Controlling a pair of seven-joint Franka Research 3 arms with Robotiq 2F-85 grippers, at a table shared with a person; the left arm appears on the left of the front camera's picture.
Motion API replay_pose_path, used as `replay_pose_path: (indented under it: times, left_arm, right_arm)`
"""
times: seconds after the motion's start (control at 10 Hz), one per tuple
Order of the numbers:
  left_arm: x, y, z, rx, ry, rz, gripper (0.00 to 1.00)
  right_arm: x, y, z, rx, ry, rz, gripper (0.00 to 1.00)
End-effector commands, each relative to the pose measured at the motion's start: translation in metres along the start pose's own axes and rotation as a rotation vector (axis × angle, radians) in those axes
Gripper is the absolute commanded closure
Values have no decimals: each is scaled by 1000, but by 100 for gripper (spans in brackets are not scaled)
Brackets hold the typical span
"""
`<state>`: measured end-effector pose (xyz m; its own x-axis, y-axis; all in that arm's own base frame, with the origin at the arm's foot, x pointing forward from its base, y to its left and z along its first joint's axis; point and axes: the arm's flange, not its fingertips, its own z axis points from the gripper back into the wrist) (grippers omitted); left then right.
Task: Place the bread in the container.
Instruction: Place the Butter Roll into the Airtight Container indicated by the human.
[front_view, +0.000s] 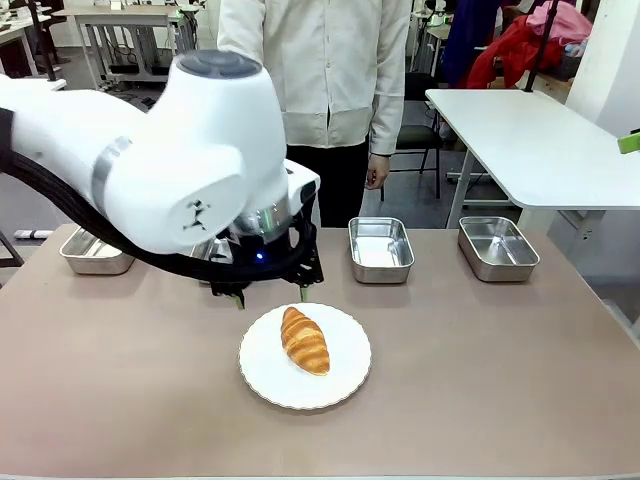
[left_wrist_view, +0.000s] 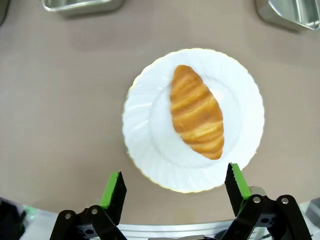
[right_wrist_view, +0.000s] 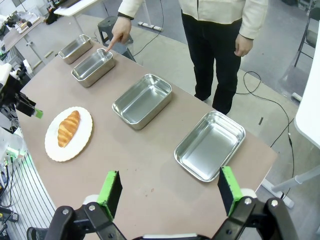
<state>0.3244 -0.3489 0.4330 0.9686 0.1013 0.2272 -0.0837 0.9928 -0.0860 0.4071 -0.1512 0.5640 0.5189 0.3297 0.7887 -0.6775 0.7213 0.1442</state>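
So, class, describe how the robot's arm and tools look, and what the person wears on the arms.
The left arm is white and rounded, with a grey band and a black cable under it. The left tool and the right tool are black linkages with green pads. The person wears cream long sleeves.

The front camera sits at the counter's (front_view: 480, 350) near edge, facing the person (front_view: 315, 80) at 12 o'clock, with the left arm (front_view: 190, 160) close before the lens. The left wrist camera looks straight down from near the plate (left_wrist_view: 145, 125), left claw (left_wrist_view: 175, 171) at 6 o'clock. The right wrist camera hangs high, slanting along the four pans (right_wrist_view: 142, 100) from the counter's end, right claw (right_wrist_view: 169, 172) at 6 o'clock. All three share the plate and bread (left_wrist_view: 196, 112).
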Motion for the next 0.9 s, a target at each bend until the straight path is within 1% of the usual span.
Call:
replay_pose_path:
  times: [0.0, 0.2, 0.4, 0.8]
  left_arm:
    - [-7, -12, -23, 10, -29, 125, 0]
    - [-18, -22, -39, 1, -42, 149, 0]
    - [-22, -34, -56, -9, -40, 131, 0]
    - [-13, -44, -87, -11, -57, 126, 0]
  right_arm:
    - [1, -1, -1, 7, -25, 13, 0]
    - [1, -1, -1, 7, -25, 13, 0]
    - [1, -1, -1, 7, -25, 13, 0]
    - [1, -1, -1, 7, -25, 13, 0]
